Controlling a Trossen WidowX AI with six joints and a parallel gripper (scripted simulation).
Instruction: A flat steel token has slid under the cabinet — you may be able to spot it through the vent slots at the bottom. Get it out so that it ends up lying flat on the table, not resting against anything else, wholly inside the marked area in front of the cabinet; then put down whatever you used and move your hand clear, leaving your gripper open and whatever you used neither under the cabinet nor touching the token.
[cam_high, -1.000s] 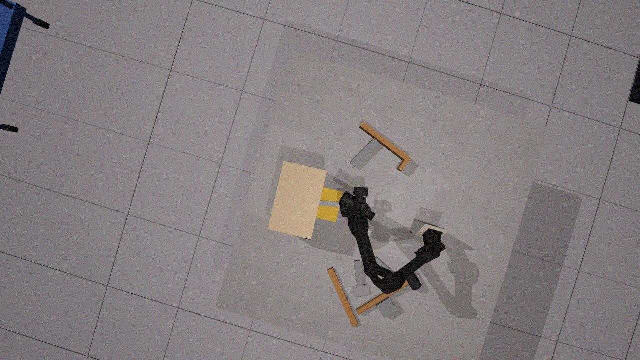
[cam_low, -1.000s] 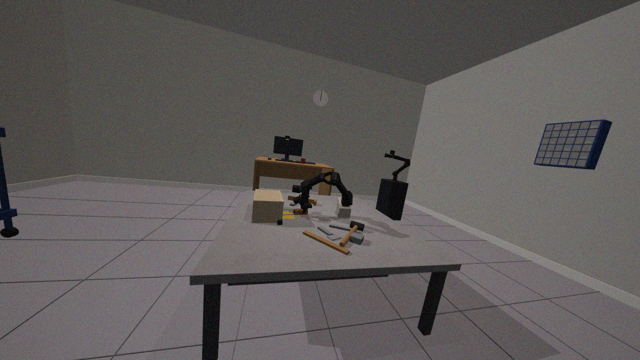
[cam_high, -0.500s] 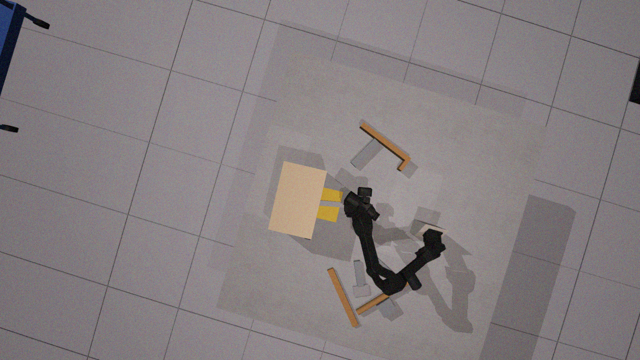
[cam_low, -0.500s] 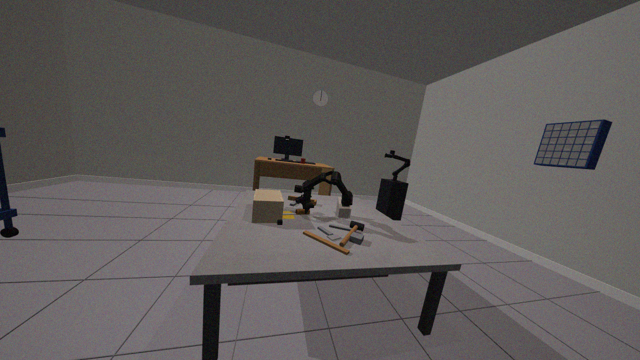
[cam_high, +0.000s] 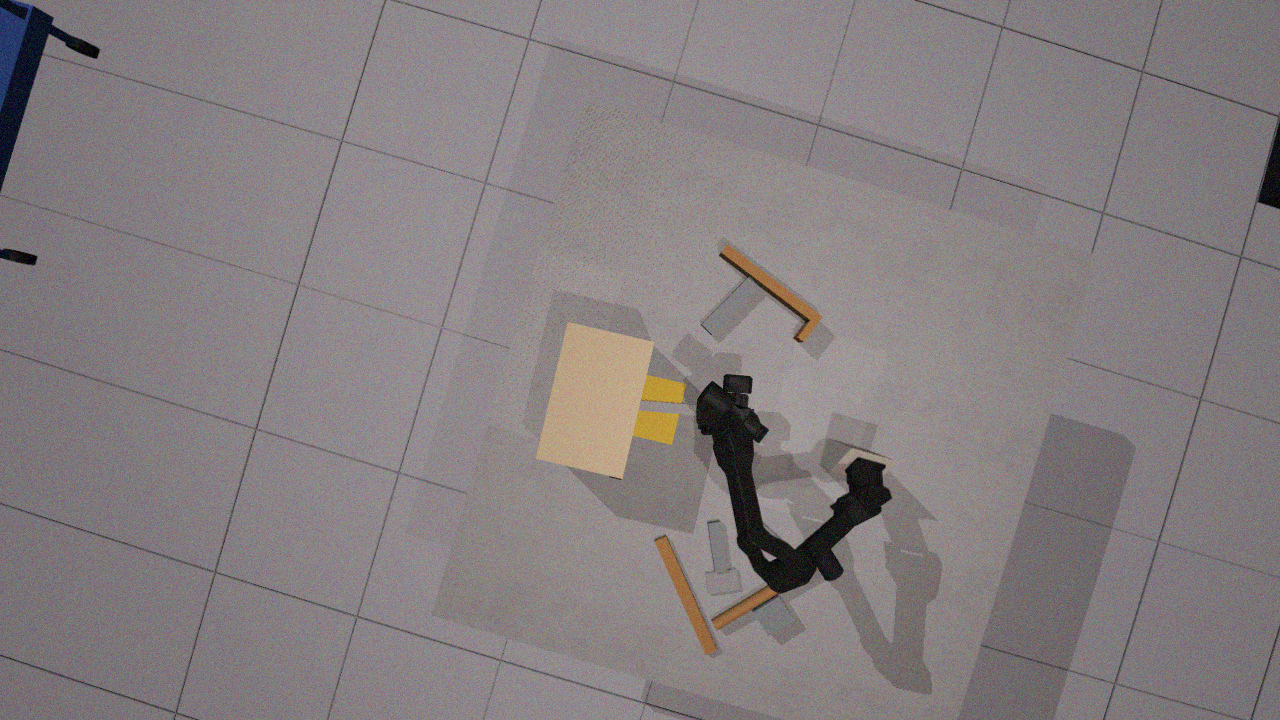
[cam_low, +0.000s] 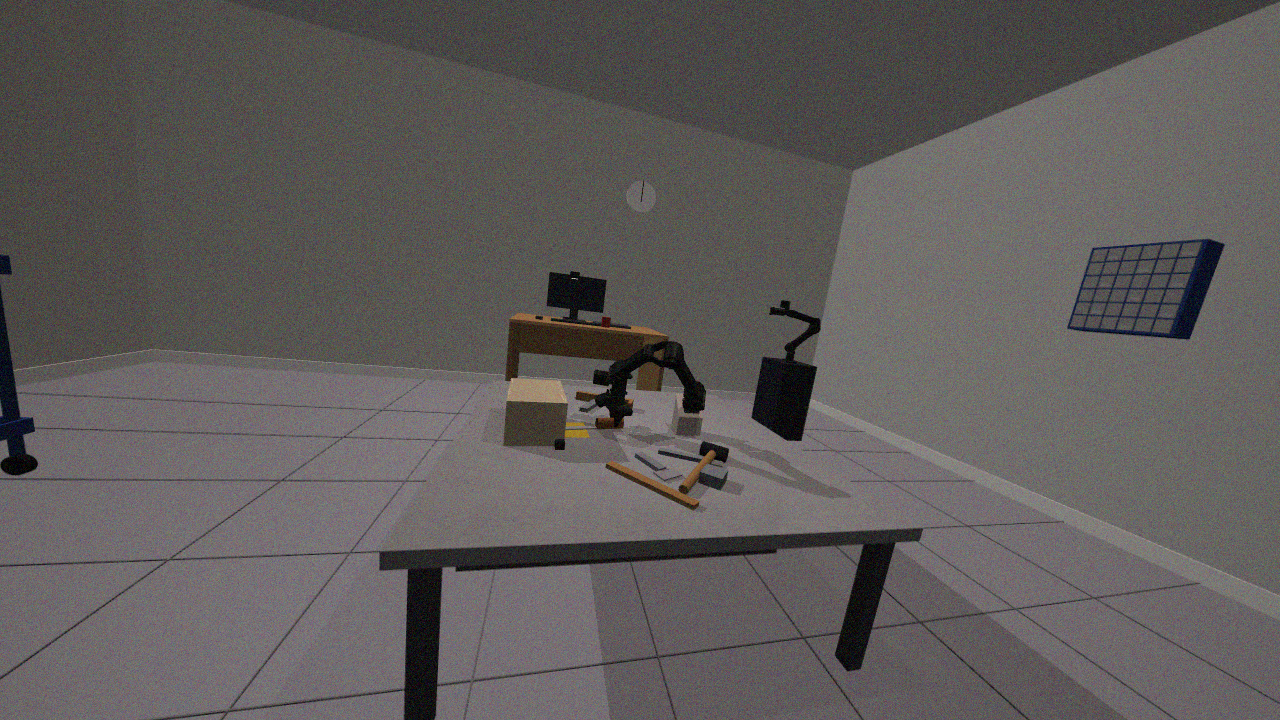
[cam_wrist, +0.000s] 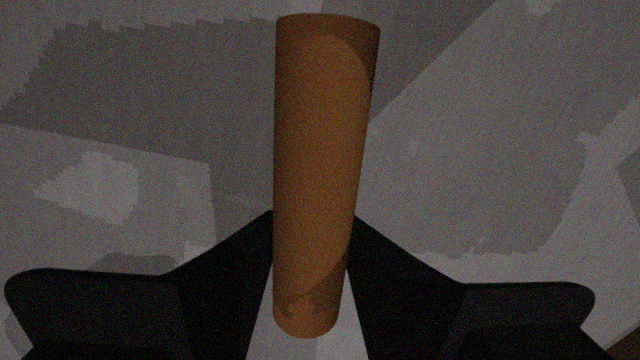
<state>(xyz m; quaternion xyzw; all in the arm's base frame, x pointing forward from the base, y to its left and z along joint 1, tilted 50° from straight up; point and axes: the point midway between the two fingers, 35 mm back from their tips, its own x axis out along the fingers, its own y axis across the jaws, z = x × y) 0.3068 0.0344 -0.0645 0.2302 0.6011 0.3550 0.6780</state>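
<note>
The pale cabinet (cam_high: 595, 400) (cam_low: 535, 411) stands on the table. The yellow marked area (cam_high: 656, 428) (cam_low: 577, 430) lies before its front. My gripper (cam_low: 615, 420) (cam_wrist: 310, 220) is shut on the round orange-brown handle (cam_low: 605, 424) (cam_wrist: 322, 125) of a tool, low over the table, outside the marked area. The overhead view hides the fingertips under the arm. The tool's flat grey blade (cam_high: 663, 407) crosses the marked area to the cabinet's front edge; its far end is hidden. I see no token in any view, and the vent slots do not show.
A wooden L-shaped piece (cam_high: 769, 282) and a grey strip (cam_high: 730, 307) lie on the far side. An orange bar (cam_high: 685, 595) (cam_low: 651, 485), a black-headed mallet (cam_high: 743, 608) (cam_low: 713, 451), a grey block (cam_low: 713, 476) and flat grey pieces (cam_high: 718, 546) lie on the near side.
</note>
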